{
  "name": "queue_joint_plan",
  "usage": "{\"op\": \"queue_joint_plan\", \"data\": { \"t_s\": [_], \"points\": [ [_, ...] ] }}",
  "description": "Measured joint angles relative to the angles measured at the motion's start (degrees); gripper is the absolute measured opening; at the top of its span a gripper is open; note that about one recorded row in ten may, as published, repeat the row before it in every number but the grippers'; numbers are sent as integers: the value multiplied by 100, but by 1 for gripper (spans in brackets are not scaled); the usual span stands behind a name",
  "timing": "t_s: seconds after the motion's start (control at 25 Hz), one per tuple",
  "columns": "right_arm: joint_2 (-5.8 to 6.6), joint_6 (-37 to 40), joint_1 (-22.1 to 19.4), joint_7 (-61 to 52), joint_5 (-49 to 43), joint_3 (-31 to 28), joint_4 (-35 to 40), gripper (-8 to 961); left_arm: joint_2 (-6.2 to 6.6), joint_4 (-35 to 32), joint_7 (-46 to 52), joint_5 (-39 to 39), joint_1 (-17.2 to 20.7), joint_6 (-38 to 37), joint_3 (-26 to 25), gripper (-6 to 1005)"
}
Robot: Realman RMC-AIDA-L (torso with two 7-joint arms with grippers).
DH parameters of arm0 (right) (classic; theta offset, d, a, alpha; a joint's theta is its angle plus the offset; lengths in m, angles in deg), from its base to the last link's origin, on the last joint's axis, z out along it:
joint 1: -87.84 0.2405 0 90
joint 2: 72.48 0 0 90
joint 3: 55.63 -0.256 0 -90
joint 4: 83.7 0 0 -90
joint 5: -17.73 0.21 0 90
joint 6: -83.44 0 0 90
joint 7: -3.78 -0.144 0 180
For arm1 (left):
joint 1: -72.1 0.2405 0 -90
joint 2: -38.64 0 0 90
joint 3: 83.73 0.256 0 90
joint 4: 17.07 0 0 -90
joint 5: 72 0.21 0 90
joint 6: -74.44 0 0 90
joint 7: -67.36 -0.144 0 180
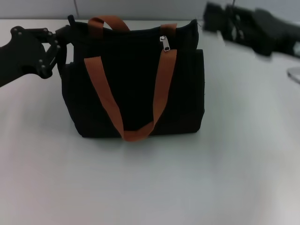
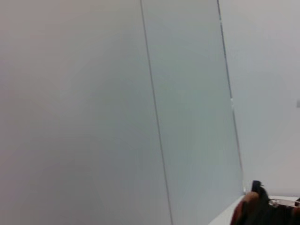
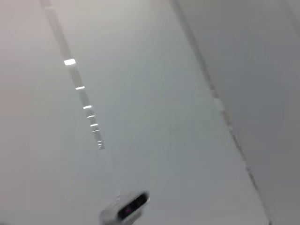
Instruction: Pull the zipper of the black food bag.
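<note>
The boxy black fabric food bag (image 1: 136, 84), with its two long rust-brown webbing handles (image 1: 161, 89), stands upright on the pale, smooth table (image 1: 150, 187), toward the far edge and a little nearer the left side than the right. The small silver metal zipper pull (image 1: 164, 43) hangs on the black zipper track along the top of the bag, closer to the bag's right end, just beside the right strap of the front handle.

The left tool (image 1: 65, 35) is at the upper left corner of the bag, touching it or just beside it; its black fingers merge with the black fabric, but they are nearly together and most likely hold the bag. The right tool (image 1: 213, 21) is in the air near the far right corner of the table, well apart from the zipper pull, and its state I cannot tell.

I judge that the task is near its end: the bag is still being steadied and the pull has been drawn and let go. The next move calls for the left tool to open and let go of the bag, while the right tool moves away. The soft fabric can give way, so the bag needed a firm hold.
</note>
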Motion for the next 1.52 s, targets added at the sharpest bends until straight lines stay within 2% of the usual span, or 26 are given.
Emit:
{"op": "queue_joint_plan", "data": {
  "t_s": [0.12, 0.2, 0.24, 0.28, 0.32, 0.4, 0.48, 0.64, 1.0, 1.12, 1.16, 1.28, 1.32, 1.36, 1.4, 1.52],
  "points": [
    [122, 373, -164, 1245, -198, 60, -520, 403, 15, 0, 60, 2, 0, -43, 39, 168],
    [134, 446, -300, 1827, -520, 99, -631, 497, 28, -21, 163, 8, -1, -45, 46, 169],
    [109, 446, -369, 2084, -734, 102, -644, 537, 33, -27, 212, 12, -3, -39, 51, 170],
    [25, 384, -495, 2528, -1182, 90, -680, 577, 68, -43, 342, 25, -11, -2, 62, 171],
    [25, 384, -495, 2528, -1182, 90, -680, 616, 68, -43, 342, 25, -11, -2, 62, 172],
    [-72, 269, -569, 2904, -1536, 69, -754, 696, 118, -46, 449, 40, 2, 23, 61, 174],
    [-134, 65, -606, 3216, -1788, 81, -946, 735, 169, -44, 571, 45, 20, 37, 56, 175],
    [-138, -140, -578, 3342, -1901, 144, -1149, 814, 186, -34, 676, 100, 28, 49, 62, 179],
    [-143, -391, -548, 3568, -1993, 153, -1339, 814, 197, -224, 1429, 328, 40, 104, 68, 186],
    [-147, -395, -541, 3572, -1995, 151, -1362, 814, 238, -445, 1741, 489, 47, 102, 67, 189],
    [-149, -401, -535, 3572, -1996, 151, -1378, 814, 297, -587, 2025, 617, 49, 63, 67, 190],
    [-153, -471, -507, 3574, -1999, 150, -1446, 814, 297, -587, 2025, 617, 49, 63, 67, 192],
    [-153, -471, -507, 3574, -1999, 150, -1446, 814, 519, -763, 2601, 748, 46, -286, 52, 193],
    [-154, -496, -505, 3575, -2000, 150, -1463, 814, 519, -763, 2601, 748, 46, -286, 52, 242],
    [-154, -523, -498, 3575, -2000, 150, -1481, 814, 673, -758, 2864, 687, 46, -727, -12, 292],
    [-158, -564, -454, 3576, -2003, 150, -1545, 814, 731, -739, 2944, 624, 41, -1108, -58, 424]
  ]
}}
